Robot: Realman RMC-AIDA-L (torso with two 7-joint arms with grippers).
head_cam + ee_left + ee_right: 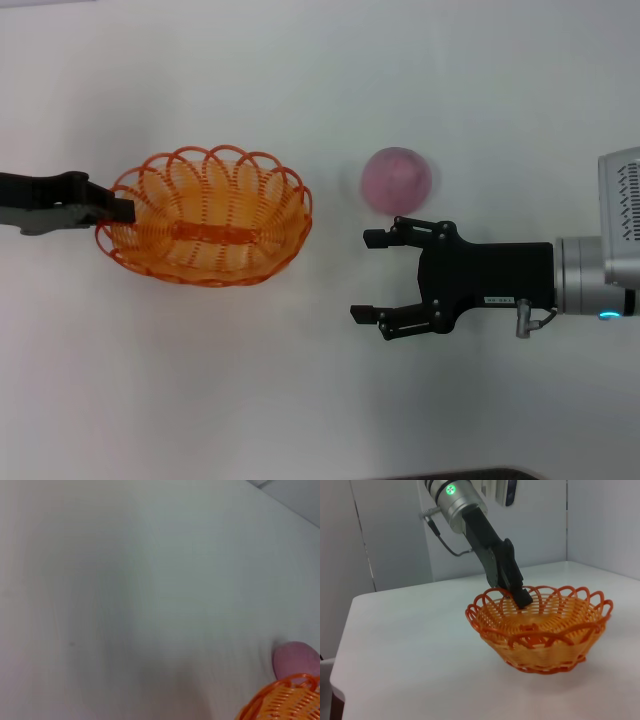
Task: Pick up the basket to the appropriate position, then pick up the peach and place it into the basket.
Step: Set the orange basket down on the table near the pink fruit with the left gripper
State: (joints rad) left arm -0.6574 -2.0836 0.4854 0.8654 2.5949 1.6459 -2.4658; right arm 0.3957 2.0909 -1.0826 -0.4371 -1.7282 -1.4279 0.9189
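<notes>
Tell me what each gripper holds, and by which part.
Left gripper is shut on the basket at its scalloped rim; right gripper, open, holds nothing.

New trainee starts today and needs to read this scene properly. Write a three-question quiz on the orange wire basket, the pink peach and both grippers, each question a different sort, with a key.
1. True or false: the round pink-mauve peach lies inside the shallow orange looped-wire basket.
2. Multiple choice: the left gripper is
A. parked away from everything
B. closed on the basket's scalloped rim
C. holding the peach
3. Fill in: the black right gripper has its fingers ____ and sits on the robot's ____ side of the basket.

Key
1. False. The peach rests on the white table, apart from the basket.
2. B
3. open; right
</notes>
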